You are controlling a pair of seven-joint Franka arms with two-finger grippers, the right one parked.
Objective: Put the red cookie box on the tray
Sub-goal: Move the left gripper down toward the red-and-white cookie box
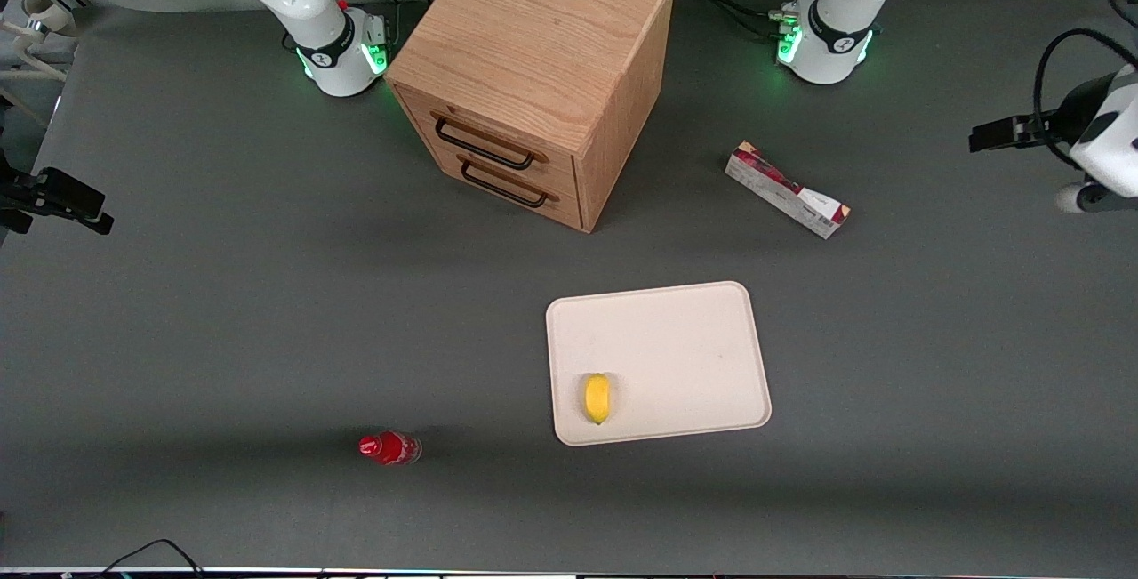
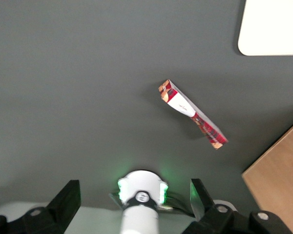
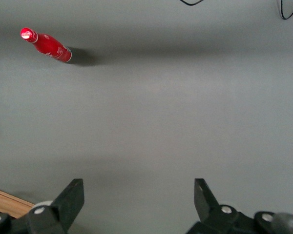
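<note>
We count one of each thing on the dark grey, matte table [image 1: 222, 312]: one long, narrow cardboard cookie box [image 1: 787, 189] in dark red and white with a tan end, one flat cream-white rectangular tray [image 1: 685, 330] with rounded corners and a low raised rim, one small yellow lemon-like fruit [image 1: 597, 398], one small red bottle [image 1: 389, 448], and one wooden cabinet [image 1: 533, 72] of light oak grain with two drawers, each with a dark wire handle.

The red cookie box lies flat and slantwise on the bare table, well apart from the tray and farther from the front camera than it, toward the working arm's end. It touches nothing else. The fruit rests on the tray near the rim corner closest to the camera. The bottle lies on the table toward the parked arm's end, about as near the camera as the tray's nearest edge.

The left arm's black two-finger gripper [image 2: 134, 195] hangs high above the table at the working arm's end, looking down on the box; its fingers [image 2: 66, 200] are spread wide and hold nothing.
</note>
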